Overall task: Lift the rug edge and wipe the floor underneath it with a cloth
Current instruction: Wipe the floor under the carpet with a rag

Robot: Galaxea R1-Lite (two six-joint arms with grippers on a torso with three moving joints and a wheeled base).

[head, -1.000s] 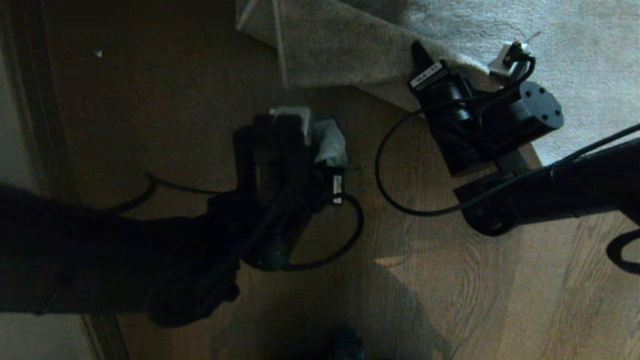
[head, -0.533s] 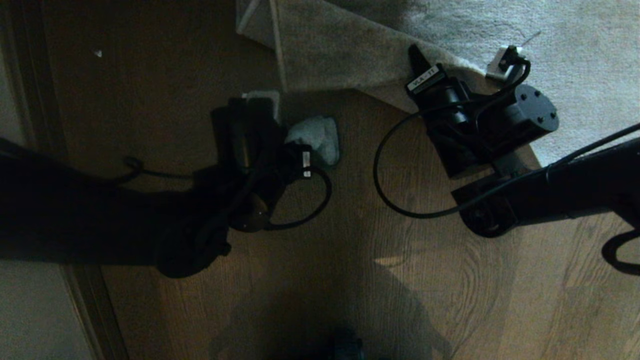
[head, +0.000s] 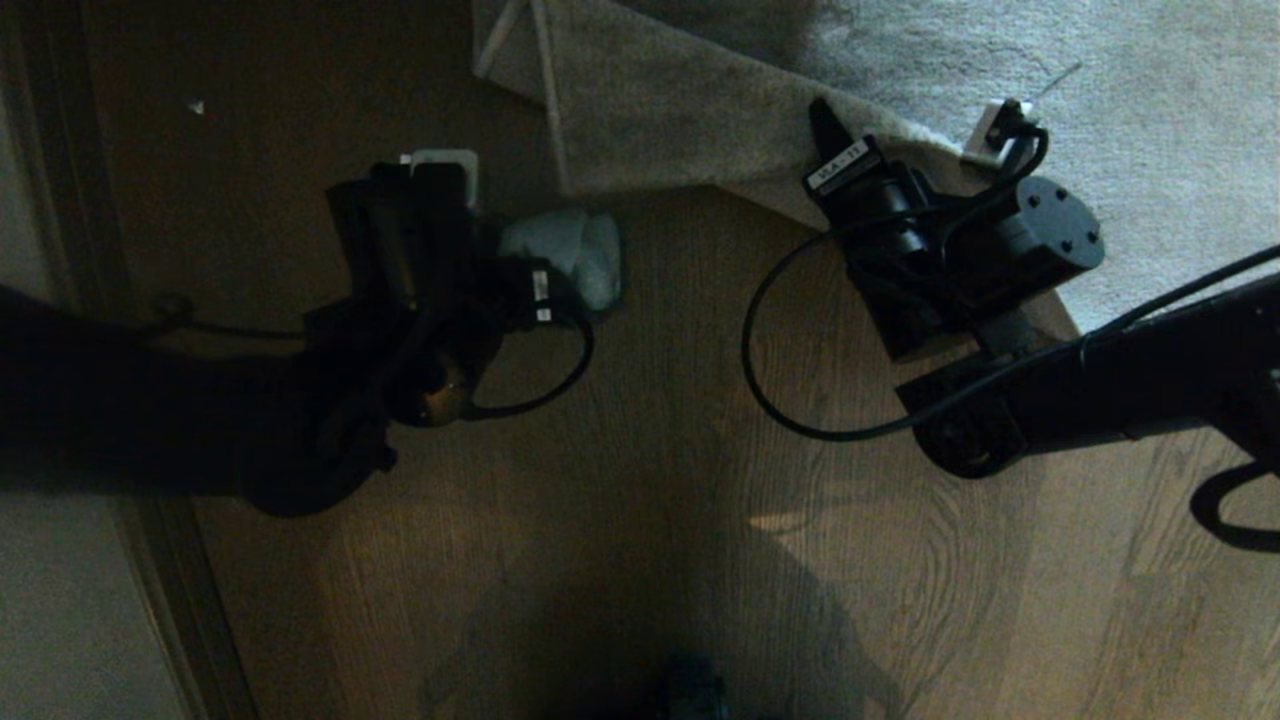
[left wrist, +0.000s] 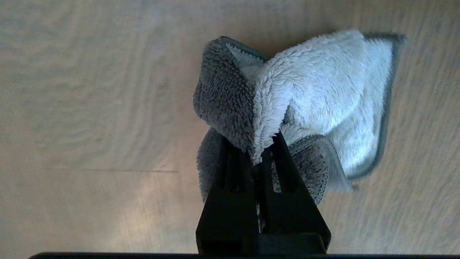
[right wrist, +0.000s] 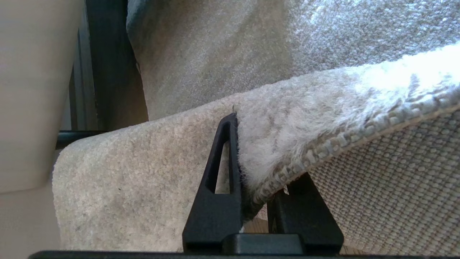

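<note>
The light-grey fuzzy cloth [left wrist: 323,90] with its dark border lies bunched on the dark wooden floor [head: 650,450]. My left gripper [left wrist: 264,140] is shut on a fold of it. In the head view the cloth [head: 565,255] sits just below the raised rug flap, and the left gripper [head: 510,265] is at its left side. My right gripper [right wrist: 264,154] is shut on the rug edge [right wrist: 323,144], holding it up off the floor so that the woven backing [right wrist: 395,180] shows. In the head view the right gripper [head: 835,135] pinches the folded rug edge [head: 650,110].
A dark strip [head: 60,200] runs along the floor's left side, with a paler surface [head: 70,620] beyond it. A black cable [head: 760,370] loops from the right wrist over the floor. A dark upright [right wrist: 107,72] stands behind the rug in the right wrist view.
My left arm has swept the cloth across the floor to the left and further away, towards the lifted flap. The right gripper keeps the rug edge raised in the same place.
</note>
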